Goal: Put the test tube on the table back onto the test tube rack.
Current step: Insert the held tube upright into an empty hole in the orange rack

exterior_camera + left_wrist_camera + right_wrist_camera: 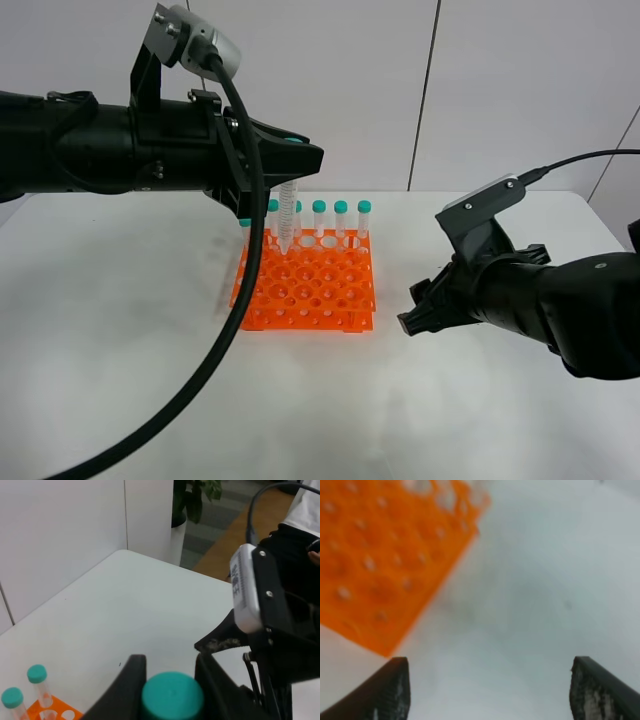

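Note:
My left gripper (296, 158) is shut on the test tube (288, 215) and holds it upright by its teal cap. The conical tip hangs just over the back rows of the orange test tube rack (306, 288). In the left wrist view the cap (172, 697) sits between the two black fingers (126, 687) of the left gripper (172, 690). Several other teal-capped tubes (341, 215) stand in the rack's back row; two of them show in the left wrist view (37, 676). My right gripper (412, 312) is open and empty, low over the table (120, 330) to the right of the rack. The right wrist view shows this gripper (495, 695) beside the blurred rack (385, 555).
The left arm's thick black cable (215, 340) hangs in front of the rack's left side. The right arm's body (272, 630) shows in the left wrist view. White wall panels stand behind the table.

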Controlling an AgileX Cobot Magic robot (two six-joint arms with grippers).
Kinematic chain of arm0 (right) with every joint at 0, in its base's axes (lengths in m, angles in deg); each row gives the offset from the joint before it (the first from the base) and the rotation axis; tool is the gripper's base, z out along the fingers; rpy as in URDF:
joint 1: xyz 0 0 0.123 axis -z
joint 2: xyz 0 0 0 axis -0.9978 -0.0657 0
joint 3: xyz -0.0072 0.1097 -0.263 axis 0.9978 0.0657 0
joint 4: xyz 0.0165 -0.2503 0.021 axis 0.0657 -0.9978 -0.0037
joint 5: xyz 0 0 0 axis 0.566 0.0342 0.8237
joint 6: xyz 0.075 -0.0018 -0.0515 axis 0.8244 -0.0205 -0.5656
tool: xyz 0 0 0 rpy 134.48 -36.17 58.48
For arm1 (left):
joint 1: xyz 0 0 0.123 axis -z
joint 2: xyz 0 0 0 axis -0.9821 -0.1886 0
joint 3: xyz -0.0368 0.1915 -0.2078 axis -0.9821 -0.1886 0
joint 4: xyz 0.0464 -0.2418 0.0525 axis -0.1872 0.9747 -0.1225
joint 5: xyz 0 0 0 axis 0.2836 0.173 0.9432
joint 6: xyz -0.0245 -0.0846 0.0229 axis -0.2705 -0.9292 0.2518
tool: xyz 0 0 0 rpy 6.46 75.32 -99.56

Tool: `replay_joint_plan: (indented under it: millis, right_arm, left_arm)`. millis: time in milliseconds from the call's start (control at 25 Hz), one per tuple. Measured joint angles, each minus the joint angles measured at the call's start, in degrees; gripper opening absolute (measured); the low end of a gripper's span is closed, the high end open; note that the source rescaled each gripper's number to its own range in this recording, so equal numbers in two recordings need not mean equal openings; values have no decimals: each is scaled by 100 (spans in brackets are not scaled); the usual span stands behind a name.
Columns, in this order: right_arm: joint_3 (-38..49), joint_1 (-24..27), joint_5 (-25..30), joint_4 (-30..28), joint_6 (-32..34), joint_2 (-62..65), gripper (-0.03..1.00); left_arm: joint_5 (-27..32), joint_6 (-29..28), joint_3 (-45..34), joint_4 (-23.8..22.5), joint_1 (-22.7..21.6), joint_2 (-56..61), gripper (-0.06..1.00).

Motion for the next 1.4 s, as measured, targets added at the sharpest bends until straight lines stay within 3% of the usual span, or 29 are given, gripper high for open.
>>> replay_joint_plan:
  millis: [80,200,400,560,640,800,920,1200,1280,1400]
  right_arm:
    - [0,97,-108,399,-590,0,78]
    - [0,112,-520,551,-1210,0,78]
    - [0,112,-1178,580,-1469,0,76]
    - [0,132,-1166,597,-1489,0,70]
    - [0,261,-788,597,-1333,0,69]
    - [0,759,609,610,-658,0,68]
    - [0,1295,1591,624,-150,0,68]
    - [0,2706,3155,580,569,0,68]
    - [0,2969,3667,364,887,0,67]
    - [-19,3204,4545,-412,1746,0,67]
  left_arm:
    - [0,0,0,0,0,0,0]
    - [-7,0,0,0,0,0,0]
    - [-20,0,0,0,0,0,0]
    - [-20,0,0,0,0,0,0]
    - [-20,0,0,0,0,0,0]
    - [-20,0,-6,0,0,0,0]
    - [-20,0,-6,0,0,0,0]
    - [-20,0,-6,0,0,0,0]
    - [-20,0,-6,0,0,0,0]
    - [-20,0,-6,0,0,0,0]
